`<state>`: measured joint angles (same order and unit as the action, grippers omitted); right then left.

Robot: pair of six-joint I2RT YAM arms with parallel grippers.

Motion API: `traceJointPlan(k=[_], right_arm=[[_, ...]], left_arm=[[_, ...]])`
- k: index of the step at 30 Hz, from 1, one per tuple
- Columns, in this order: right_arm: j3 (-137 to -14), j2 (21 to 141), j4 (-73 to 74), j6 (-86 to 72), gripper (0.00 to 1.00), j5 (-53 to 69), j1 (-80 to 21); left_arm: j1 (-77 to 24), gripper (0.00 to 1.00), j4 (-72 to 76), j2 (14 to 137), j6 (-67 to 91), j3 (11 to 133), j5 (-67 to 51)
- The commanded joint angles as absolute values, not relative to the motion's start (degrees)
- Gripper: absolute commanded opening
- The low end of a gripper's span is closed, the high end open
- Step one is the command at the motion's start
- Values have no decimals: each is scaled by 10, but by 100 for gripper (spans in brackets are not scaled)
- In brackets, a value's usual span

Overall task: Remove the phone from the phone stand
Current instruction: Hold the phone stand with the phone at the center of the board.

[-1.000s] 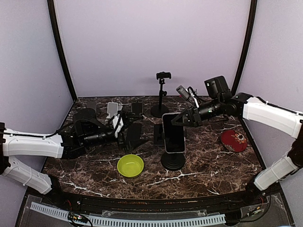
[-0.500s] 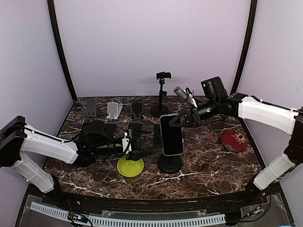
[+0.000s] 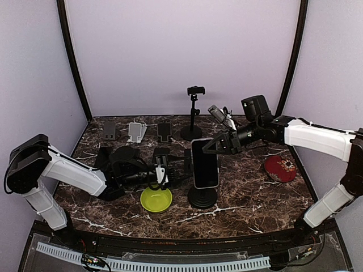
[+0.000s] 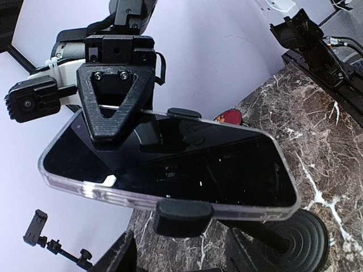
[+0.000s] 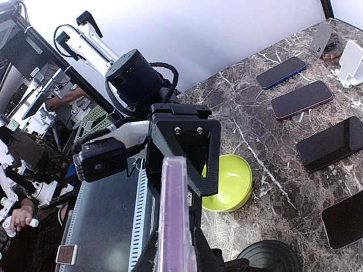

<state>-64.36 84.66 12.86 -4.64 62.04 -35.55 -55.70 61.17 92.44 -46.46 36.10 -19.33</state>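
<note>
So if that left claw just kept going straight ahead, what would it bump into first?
Probably the phone stand: the left gripper points at its stem, behind the phone. How far off it is, is hard to judge.

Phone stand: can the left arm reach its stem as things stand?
Probably yes. The left gripper hovers just left of the phone stand, nothing between them; the right gripper grips the phone only at its top.

Left arm [image 3: 71,171]: reaching low and forward, elbow bending.
Left gripper [image 3: 163,174]: holding its fingers apart, gripping nothing.
Right arm [image 3: 315,136]: stretching toward the left gripper, wrist angling down.
Right gripper [image 3: 210,146]: clamping the phone [image 3: 205,164] at its top end.
</note>
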Motion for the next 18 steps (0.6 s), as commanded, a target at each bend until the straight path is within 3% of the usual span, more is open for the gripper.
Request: traceJointPlan(k=[1, 18], right_arm=[[-631, 841, 103, -69, 0, 647, -358], [-607, 834, 71, -96, 0, 621, -361]], left_arm=[[-561, 53, 654, 934, -469, 386, -195], [-575, 32, 660, 955, -480, 407, -196]])
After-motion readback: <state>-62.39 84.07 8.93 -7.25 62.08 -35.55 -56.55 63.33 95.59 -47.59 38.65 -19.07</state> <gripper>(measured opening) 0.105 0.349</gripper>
